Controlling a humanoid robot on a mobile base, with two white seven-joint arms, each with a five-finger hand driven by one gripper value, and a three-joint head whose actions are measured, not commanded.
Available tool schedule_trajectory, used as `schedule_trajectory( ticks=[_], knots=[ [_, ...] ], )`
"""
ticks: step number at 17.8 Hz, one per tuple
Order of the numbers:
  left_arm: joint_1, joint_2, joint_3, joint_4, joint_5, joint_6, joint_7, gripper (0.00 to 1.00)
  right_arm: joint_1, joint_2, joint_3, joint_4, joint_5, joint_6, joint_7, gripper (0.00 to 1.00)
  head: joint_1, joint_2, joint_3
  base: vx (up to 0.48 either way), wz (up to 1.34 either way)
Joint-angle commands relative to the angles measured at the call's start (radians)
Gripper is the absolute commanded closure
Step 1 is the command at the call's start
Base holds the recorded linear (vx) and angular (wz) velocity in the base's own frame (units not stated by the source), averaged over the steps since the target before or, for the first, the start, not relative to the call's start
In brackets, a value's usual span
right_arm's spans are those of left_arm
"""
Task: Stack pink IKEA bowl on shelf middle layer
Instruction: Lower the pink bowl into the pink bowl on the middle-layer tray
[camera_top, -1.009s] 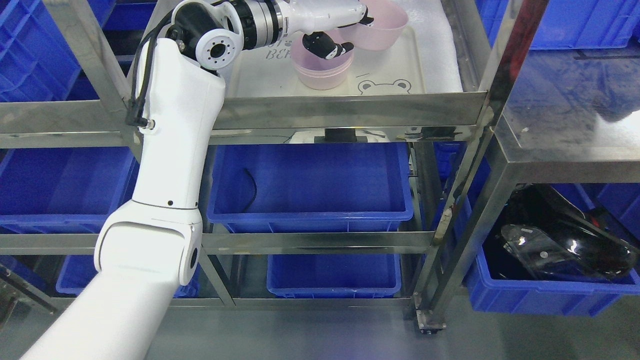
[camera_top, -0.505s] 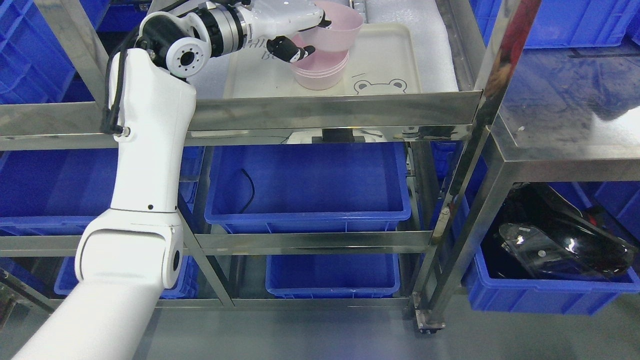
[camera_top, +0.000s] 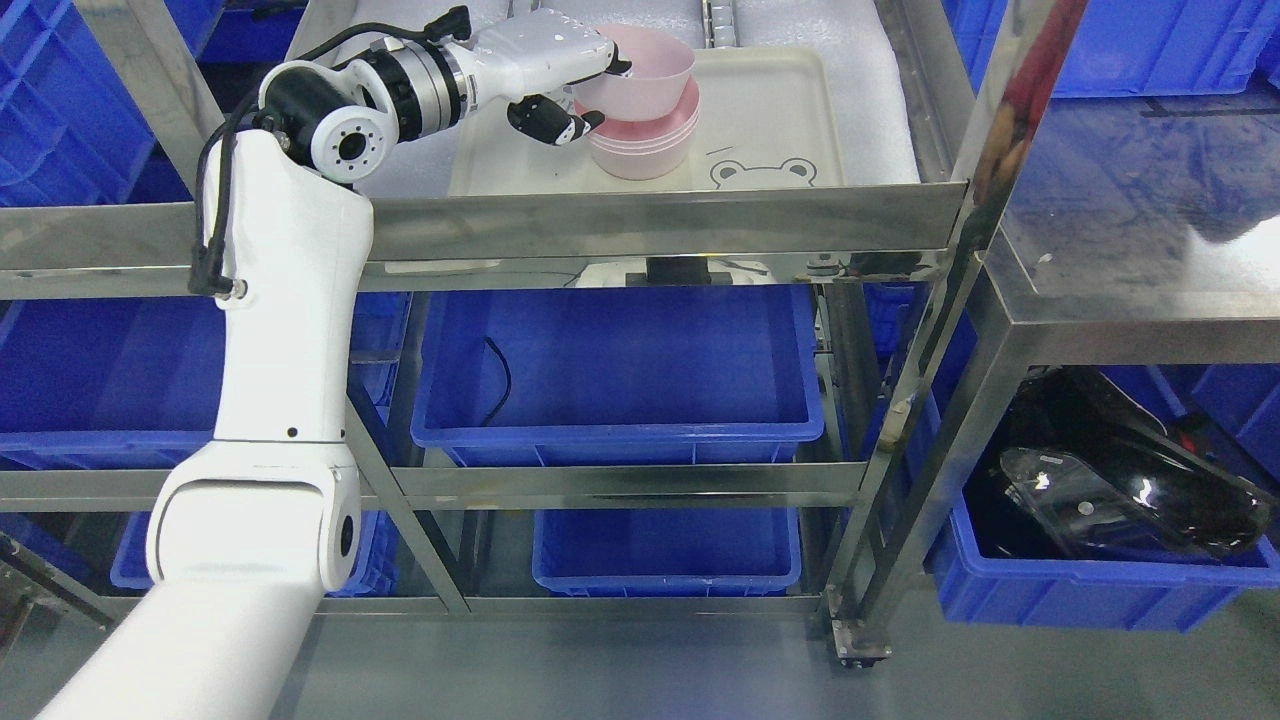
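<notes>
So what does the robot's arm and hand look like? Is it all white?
Mostly white. The left arm has smooth glossy white shells, a black elbow joint with a round white cap, and a ribbed silver metal ring at the wrist. A black cable loops down the outside of the arm. The left hand is white with black fingers tipped in white. No second arm shows.

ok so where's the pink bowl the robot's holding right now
In the head view, upper middle: the pink bowl sits in the left hand, just above the pink bowl stack on the cream tray.
</notes>
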Motion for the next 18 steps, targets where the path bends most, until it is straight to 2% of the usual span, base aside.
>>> schedule_trajectory(
  ticks=[1, 5, 12, 14, 16, 18],
  knots=[
    [-0.017, -0.044, 0.023, 0.036, -0.002, 0.001, 0.012, 0.89, 0.023, -0.017, 0.0, -0.017, 0.0, 0.001, 0.0, 0.0, 0.0, 0.0, 0.0, 0.0, 0.0],
    [-0.005, -0.066, 0.01, 0.038, -0.002, 0.001, 0.012, 0.87, 0.023, -0.017, 0.0, -0.017, 0.0, 0.001, 0.0, 0.0, 0.0, 0.0, 0.0, 0.0, 0.0],
    [0.02, -0.035, 0.0, 0.036, -0.004, 0.001, 0.006, 0.85, 0.023, -0.017, 0.0, -0.017, 0.0, 0.001, 0.0, 0.0, 0.0, 0.0, 0.0, 0.0, 0.0],
    [0.017, -0.025, 0.0, 0.038, -0.004, 0.001, 0.008, 0.72, 0.023, -0.017, 0.0, -0.017, 0.0, 0.001, 0.0, 0.0, 0.0, 0.0, 0.0, 0.0, 0.0],
    [0.014, -0.032, 0.005, 0.036, -0.002, 0.001, 0.011, 0.32, 0.023, -0.017, 0.0, -0.017, 0.0, 0.001, 0.0, 0.0, 0.0, 0.0, 0.0, 0.0, 0.0],
    [0.009, -0.052, 0.016, 0.026, 0.012, 0.001, 0.014, 0.18, 0.023, -0.017, 0.0, -0.017, 0.0, 0.001, 0.0, 0.0, 0.0, 0.0, 0.0, 0.0, 0.0]
  ],
)
